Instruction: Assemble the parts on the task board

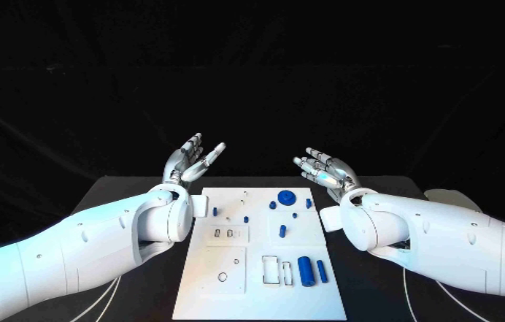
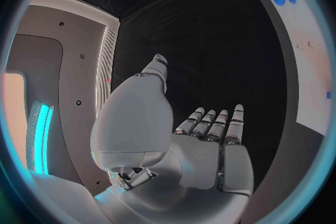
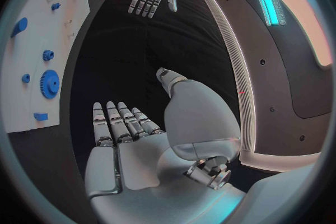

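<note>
- Lying mid-table, the board (image 1: 263,263) carries blue parts (image 1: 286,196) on its right half.
- Left hand (image 1: 193,159), fingers apart, holds nothing at the board's far left.
- Right hand (image 1: 325,169) likewise, far right.

No readable text, labels, brands, numbers or signs anywhere. The task board (image 1: 263,263) carries only outlines and blue parts, no lettering that can be made out. Both hands and arms are unmarked.
</note>
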`<act>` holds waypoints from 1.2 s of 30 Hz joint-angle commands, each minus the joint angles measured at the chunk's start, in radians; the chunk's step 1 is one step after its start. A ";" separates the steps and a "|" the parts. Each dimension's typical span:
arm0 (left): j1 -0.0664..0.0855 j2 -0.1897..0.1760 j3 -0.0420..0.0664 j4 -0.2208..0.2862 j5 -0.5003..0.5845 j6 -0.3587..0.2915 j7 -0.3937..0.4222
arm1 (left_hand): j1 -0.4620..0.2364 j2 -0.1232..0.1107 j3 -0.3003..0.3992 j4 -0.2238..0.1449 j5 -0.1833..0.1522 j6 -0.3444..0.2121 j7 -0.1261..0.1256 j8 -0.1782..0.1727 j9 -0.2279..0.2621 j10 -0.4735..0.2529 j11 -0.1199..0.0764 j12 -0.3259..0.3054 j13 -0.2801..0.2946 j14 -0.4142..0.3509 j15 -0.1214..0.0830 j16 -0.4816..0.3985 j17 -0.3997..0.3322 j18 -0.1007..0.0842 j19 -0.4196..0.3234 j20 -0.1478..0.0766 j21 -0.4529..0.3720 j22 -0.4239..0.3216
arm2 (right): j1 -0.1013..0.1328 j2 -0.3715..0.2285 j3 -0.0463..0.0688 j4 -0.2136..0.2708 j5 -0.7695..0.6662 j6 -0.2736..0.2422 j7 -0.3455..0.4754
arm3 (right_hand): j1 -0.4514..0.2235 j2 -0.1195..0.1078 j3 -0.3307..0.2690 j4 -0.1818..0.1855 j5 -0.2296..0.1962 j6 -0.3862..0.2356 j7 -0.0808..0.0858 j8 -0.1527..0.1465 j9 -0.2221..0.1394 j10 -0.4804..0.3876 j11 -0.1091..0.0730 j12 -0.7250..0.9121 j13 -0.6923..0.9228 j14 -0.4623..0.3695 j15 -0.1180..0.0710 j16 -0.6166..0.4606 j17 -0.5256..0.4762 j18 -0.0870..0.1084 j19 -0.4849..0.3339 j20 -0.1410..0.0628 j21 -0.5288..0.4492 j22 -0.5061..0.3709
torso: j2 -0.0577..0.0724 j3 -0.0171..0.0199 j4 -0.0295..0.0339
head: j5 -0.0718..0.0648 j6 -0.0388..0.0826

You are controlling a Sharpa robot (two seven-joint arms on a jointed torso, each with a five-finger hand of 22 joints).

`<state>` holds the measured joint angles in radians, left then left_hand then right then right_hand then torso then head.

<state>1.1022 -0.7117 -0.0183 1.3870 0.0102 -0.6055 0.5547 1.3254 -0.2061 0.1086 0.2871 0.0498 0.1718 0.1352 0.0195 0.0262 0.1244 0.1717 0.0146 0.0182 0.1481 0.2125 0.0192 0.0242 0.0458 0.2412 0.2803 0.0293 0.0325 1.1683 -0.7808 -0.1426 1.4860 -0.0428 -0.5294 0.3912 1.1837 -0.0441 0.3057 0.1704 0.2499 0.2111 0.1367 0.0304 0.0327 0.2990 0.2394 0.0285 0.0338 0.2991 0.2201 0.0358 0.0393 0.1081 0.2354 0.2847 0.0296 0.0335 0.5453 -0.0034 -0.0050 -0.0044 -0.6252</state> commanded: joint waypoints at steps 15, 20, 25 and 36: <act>0.007 -0.079 0.001 0.073 -0.016 0.093 0.031 | 0.058 0.020 0.020 0.011 0.004 0.051 0.116 0.019 0.011 0.048 0.041 0.011 0.007 0.058 0.035 0.018 0.014 0.017 0.034 0.015 0.014 0.007 | 0.055 -0.028 -0.009 -0.042 -0.360 0.059 -0.036 | 0.161 -0.022 0.081 -0.110 0.007 0.481 0.118 0.129 0.084 0.576 -0.016 0.042 0.031 0.537 -0.017 0.088 0.058 0.046 0.313 0.007 0.072 0.026 | 0.038 -0.0058 0.0158 | -0.021 -0.003; 0.014 -0.096 0.001 0.098 -0.015 0.093 0.034 | 0.064 0.028 0.029 0.011 0.003 0.067 0.115 0.023 0.015 0.061 0.039 0.013 0.009 0.073 0.044 0.021 0.017 0.016 0.051 0.015 0.017 0.009 | 0.070 -0.030 -0.008 -0.057 -0.429 0.061 -0.041 | 0.165 -0.031 0.106 -0.121 0.007 0.557 0.113 0.144 0.093 0.620 -0.027 0.040 0.030 0.580 -0.030 0.093 0.060 0.059 0.396 0.007 0.086 0.031 | 0.050 -0.0064 0.0186 | -0.027 -0.005; 0.023 -0.114 0.001 0.126 -0.015 0.095 0.035 | 0.083 0.049 0.056 0.008 0.003 0.137 0.127 0.044 0.029 0.118 0.054 0.018 0.013 0.214 0.063 0.068 0.046 0.026 0.209 0.013 0.057 0.029 | 0.088 -0.028 -0.007 -0.069 -0.525 0.064 -0.051 | 0.167 -0.047 0.133 -0.128 -0.001 0.610 0.112 0.150 0.097 0.657 -0.035 0.038 0.030 0.628 -0.044 0.102 0.063 0.073 0.513 0.004 0.112 0.040 | 0.065 -0.0089 0.0200 | -0.033 -0.004; 0.048 -0.170 0.001 0.207 -0.022 0.162 0.008 | 0.183 0.088 0.133 -0.051 0.001 0.604 0.124 0.212 0.129 0.722 0.042 0.150 0.055 0.709 -0.040 0.270 0.149 0.139 0.623 -0.004 0.210 0.077 | 0.135 -0.021 -0.002 -0.096 -0.963 0.108 -0.164 | 0.190 -0.100 0.205 -0.168 -0.029 0.724 0.076 0.184 0.115 0.823 -0.088 0.053 0.032 0.857 -0.120 0.185 0.111 0.077 0.736 -0.069 0.198 0.063 | 0.112 -0.0189 0.0378 | -0.062 -0.011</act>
<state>1.1479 -0.8793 -0.0182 1.5841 0.0013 -0.5033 0.5661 1.5056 -0.1174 0.2420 0.2403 0.0497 0.7546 0.1883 0.2235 0.1506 0.8306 0.2182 0.1610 0.0737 0.8494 0.1742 0.2869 0.1721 0.1740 0.8575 0.2771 0.2366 0.1092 1.3023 -0.8038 -0.1452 1.3913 -0.7800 -0.4601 0.2900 1.3633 -0.1128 0.4750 0.0204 0.2399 0.8671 0.2172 0.1918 0.1363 1.0284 0.1795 0.0715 0.0629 1.0320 0.1407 0.1765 0.1223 0.1702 0.8471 0.2555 0.1802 0.0821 0.6400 -0.0183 0.0261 -0.0591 -0.6355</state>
